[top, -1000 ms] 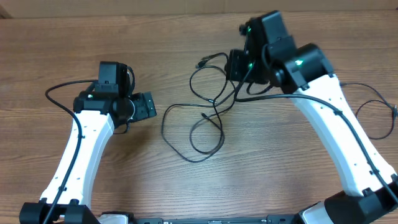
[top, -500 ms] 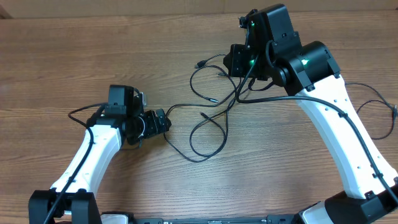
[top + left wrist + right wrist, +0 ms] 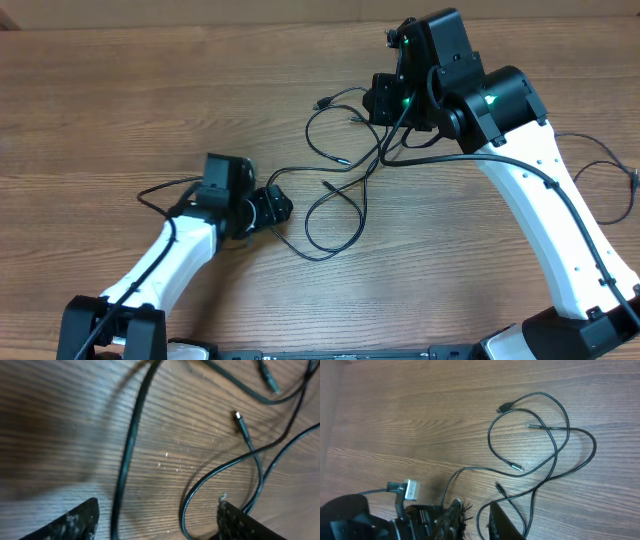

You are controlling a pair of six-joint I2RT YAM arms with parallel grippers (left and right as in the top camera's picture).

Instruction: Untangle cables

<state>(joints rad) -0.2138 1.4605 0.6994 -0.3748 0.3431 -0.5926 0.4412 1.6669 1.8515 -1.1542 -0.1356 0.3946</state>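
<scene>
Left tool stands open low over the tabletop, with one black strand running between its fingers. Right tool shows its jaws narrowly parted above the tangle; whether it grips anything cannot be told. The cables lie looped and crossed on the tabletop between both tools.

A brown wooden table filled nearly every view, its grain running side to side as seen from overhead. Beyond its far edge lay a paler tan strip; what it was could not be told. Soft, even light fell on the wood.
</scene>
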